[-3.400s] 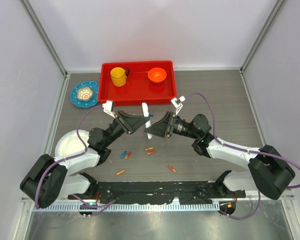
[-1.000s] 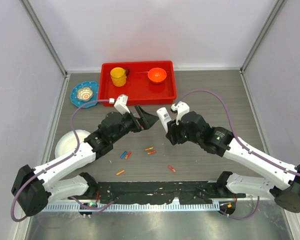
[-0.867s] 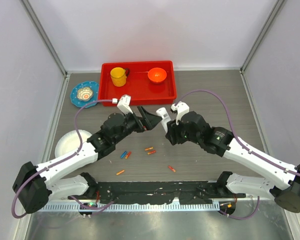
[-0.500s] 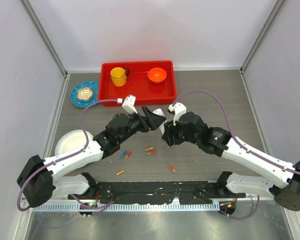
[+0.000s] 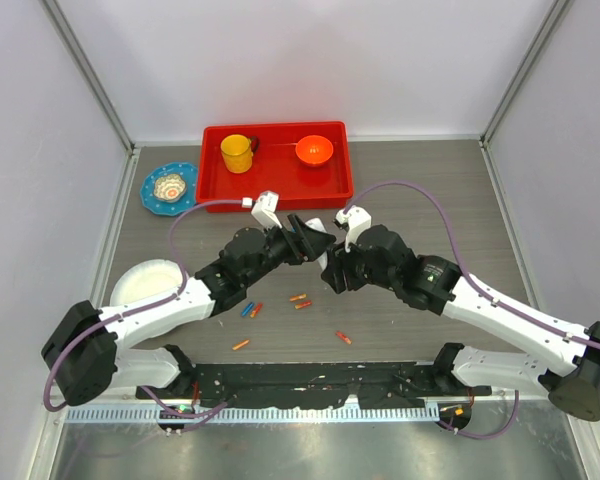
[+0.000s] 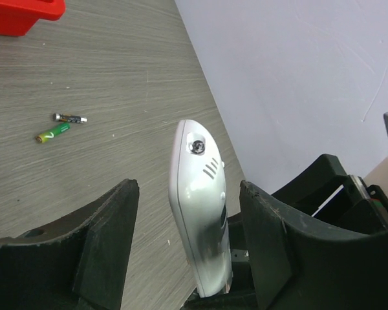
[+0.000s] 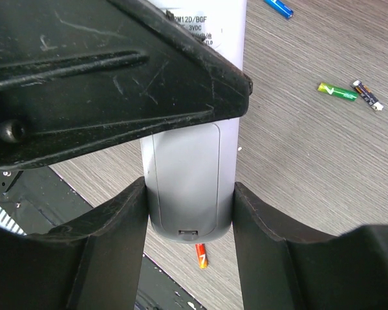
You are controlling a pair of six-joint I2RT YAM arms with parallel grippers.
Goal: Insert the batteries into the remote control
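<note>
Slim smooth white plastic remote control [image 7: 187, 174], rounded ends, pinched by right gripper [image 7: 189, 192]; left gripper [image 6: 186, 188] spread wide around it.

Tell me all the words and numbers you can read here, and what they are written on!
"RM12D/BGF": printed on the back of the white remote control, seen from the right wrist; its start may be hidden.
"3VDC": on the line just below, on the same remote.
A third line under that: too small to read.
Labels on the batteries lying on the table: too small to read.
Nothing else carries readable text.
</note>
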